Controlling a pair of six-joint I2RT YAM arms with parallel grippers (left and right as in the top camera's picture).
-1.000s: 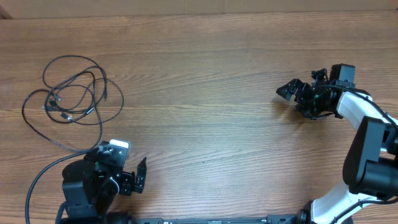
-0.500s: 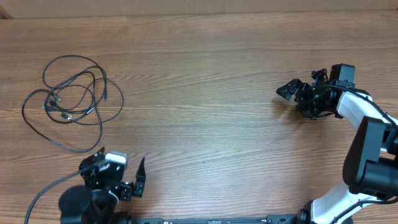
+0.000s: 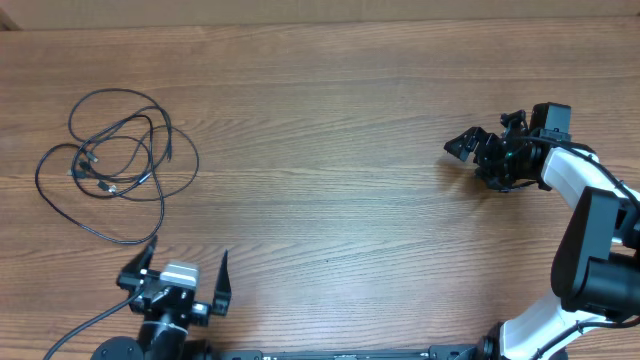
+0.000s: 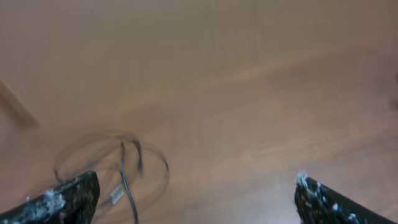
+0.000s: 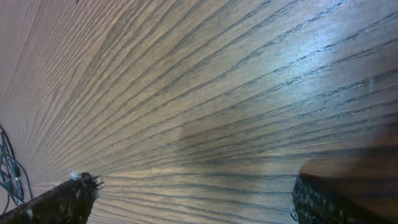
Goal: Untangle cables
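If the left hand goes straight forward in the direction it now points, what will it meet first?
Probably the cables, lying ahead of the open left hand, slightly to its left. The wrist view is blurred and the height is unclear, so it might pass over them.

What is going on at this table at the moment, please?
Nothing is being handled yet. The cables lie in a loose tangle on the far left of the wooden table. The left pincer is open near the front edge, short of the tangle; the right pincer is open and empty, far off on the right side.
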